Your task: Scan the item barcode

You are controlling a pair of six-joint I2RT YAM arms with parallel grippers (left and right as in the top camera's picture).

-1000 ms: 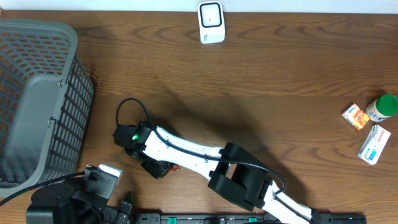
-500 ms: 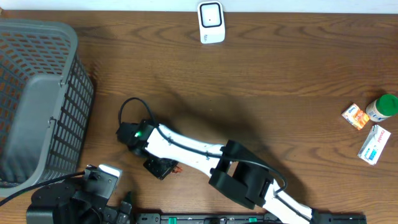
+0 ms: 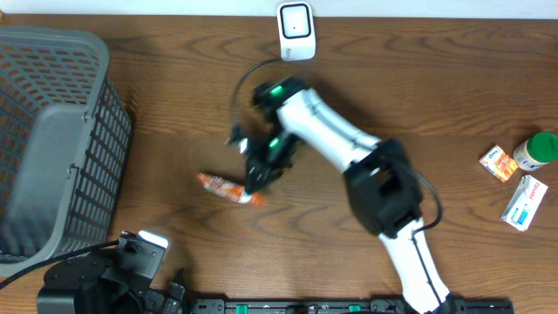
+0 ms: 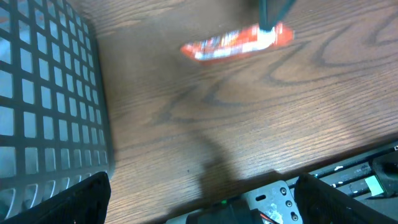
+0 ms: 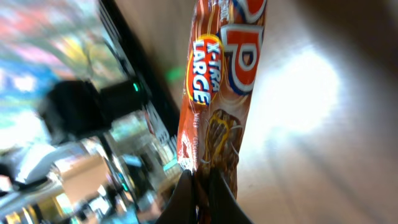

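Observation:
The item is a long orange snack wrapper (image 3: 222, 186) printed "X-TRA LARGE" (image 5: 217, 93). It hangs above the wooden table left of centre. My right gripper (image 3: 255, 185) is shut on its right end, and the two dark fingers pinch the wrapper's crimped edge in the right wrist view (image 5: 203, 194). The left wrist view shows the wrapper (image 4: 236, 40) ahead of my left gripper (image 4: 199, 199), which stands wide open and holds nothing. A white barcode scanner (image 3: 296, 31) stands at the table's far edge, beyond the right arm.
A grey slotted basket (image 3: 52, 139) fills the left side, and its wall shows in the left wrist view (image 4: 43, 93). At the far right lie an orange box (image 3: 499, 163), a green-lidded bottle (image 3: 536, 150) and a white box (image 3: 525, 202).
The right arm has swung from near the front edge toward the middle of the table. Its jaws have shut on the orange wrapper, which has come up with it. The left arm has not moved.

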